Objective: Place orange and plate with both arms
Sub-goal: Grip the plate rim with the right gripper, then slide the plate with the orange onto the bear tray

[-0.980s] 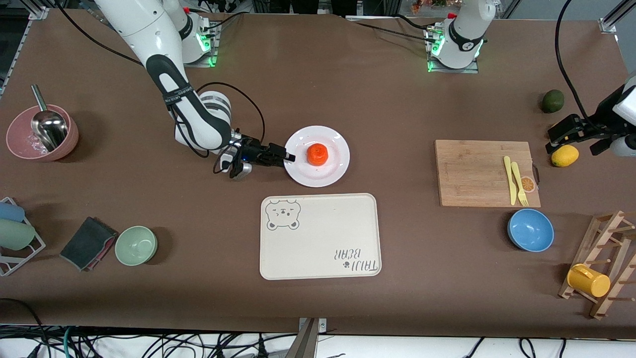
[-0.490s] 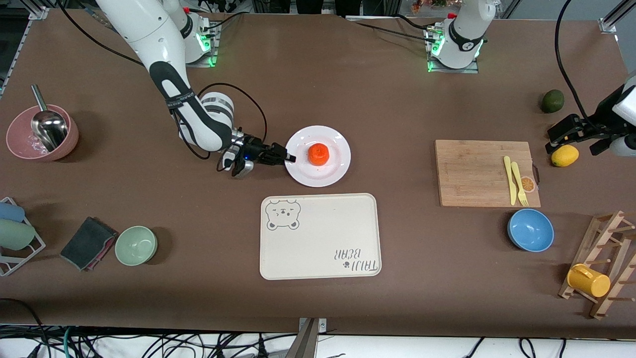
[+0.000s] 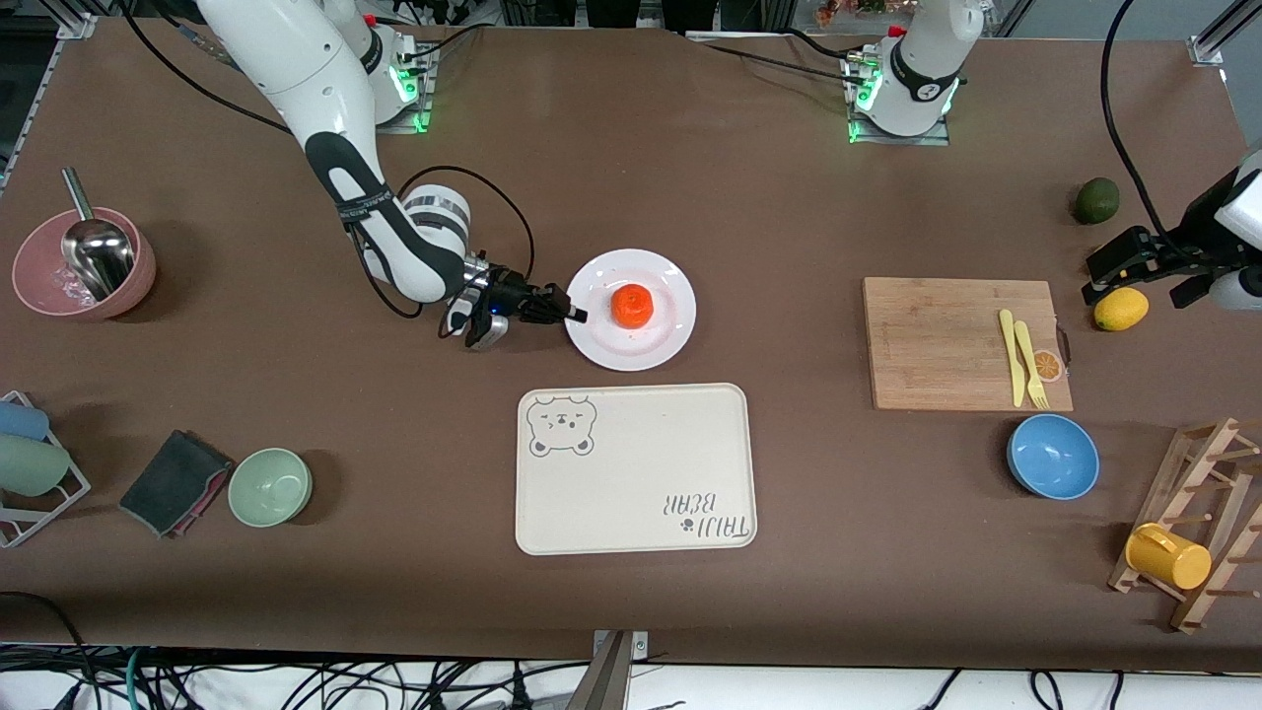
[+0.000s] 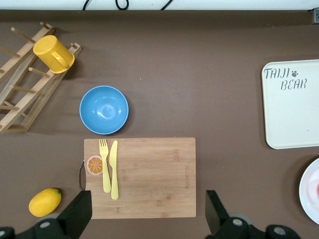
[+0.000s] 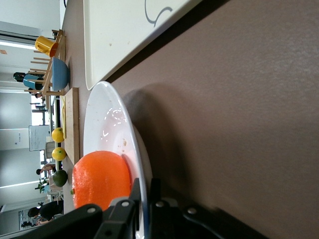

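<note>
Right tool [image 3: 575,315] is pinched tight on the rim of the plate [image 3: 663,340], mid tabletop, with the orange [image 3: 631,305] sitting on it. Left tool [image 4: 149,219] waits spread wide over the cutting board [image 4: 149,172].

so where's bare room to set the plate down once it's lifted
The bear-print tray is bare, just nearer the camera than the plate. Bare tabletop also lies between the plate and the cutting board. The table's ends are crowded: bowls, cloth, rack. The right gripper pinches the plate's rim.

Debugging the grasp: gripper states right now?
Left gripper: open, empty, above the bamboo cutting board.
Right gripper: shut on the round white plate rim; small orange fruit on it.
</note>
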